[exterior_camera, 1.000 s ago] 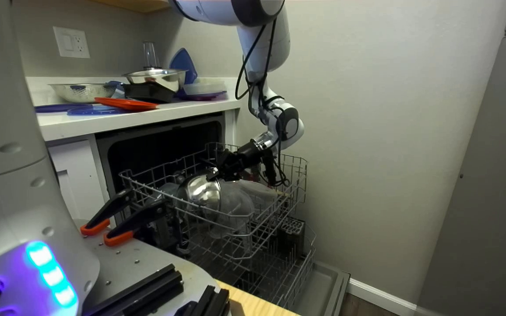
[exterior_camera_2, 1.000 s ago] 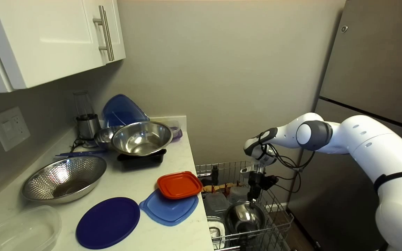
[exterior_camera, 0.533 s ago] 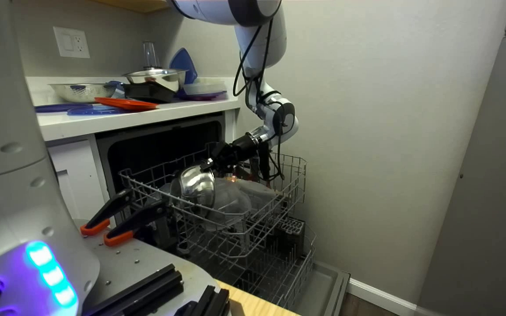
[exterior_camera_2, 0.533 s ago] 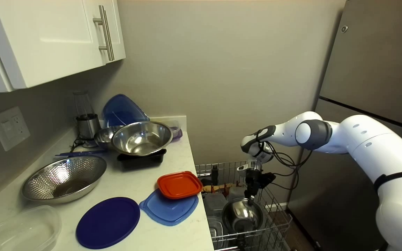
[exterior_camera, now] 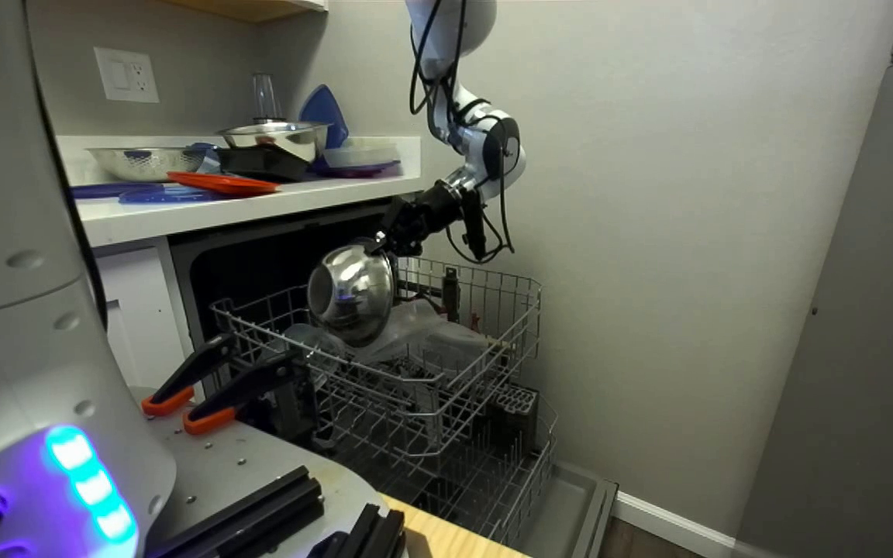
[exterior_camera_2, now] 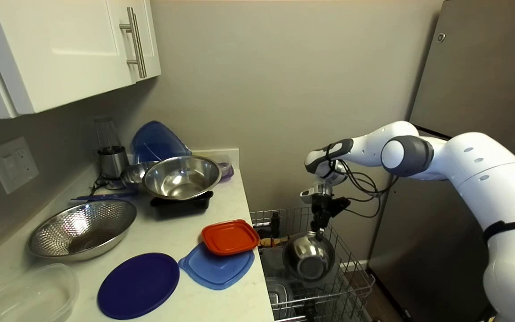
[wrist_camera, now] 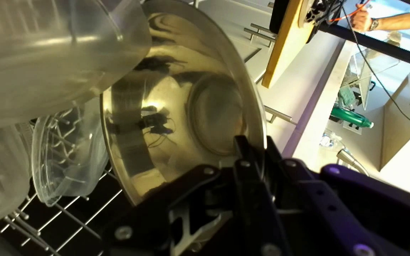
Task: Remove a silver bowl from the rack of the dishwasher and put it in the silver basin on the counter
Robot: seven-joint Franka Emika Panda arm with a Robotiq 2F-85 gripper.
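The silver bowl (exterior_camera: 351, 294) hangs tilted on its side above the rack (exterior_camera_2: 320, 296) of the dishwasher (exterior_camera: 291, 252). My gripper (exterior_camera: 375, 243) is shut on its rim; it also shows in an exterior view (exterior_camera_2: 319, 234). In the wrist view, the fingertips (wrist_camera: 256, 144) pinch the rim from both sides, and the bowl's shiny inside (wrist_camera: 169, 106) faces the camera. A clear plastic container hides part of the bowl there. The wide silver basin (exterior_camera_2: 181, 179) stands on a black tray on the white counter (exterior_camera_2: 163, 237), well away from the gripper.
Clear plastic containers (wrist_camera: 59, 60) lie in the rack near the bowl. On the counter are a perforated steel colander (exterior_camera_2: 83, 232), a red lid (exterior_camera_2: 230, 237) and blue lids (exterior_camera_2: 139, 286). A white cabinet (exterior_camera_2: 69, 49) overhangs the counter. The counter edge (exterior_camera: 260, 205) is above the dishwasher.
My gripper has lifted the silver bowl up out of the rack. The bowl has tilted so its base shows more. The basin and counter items have not moved.
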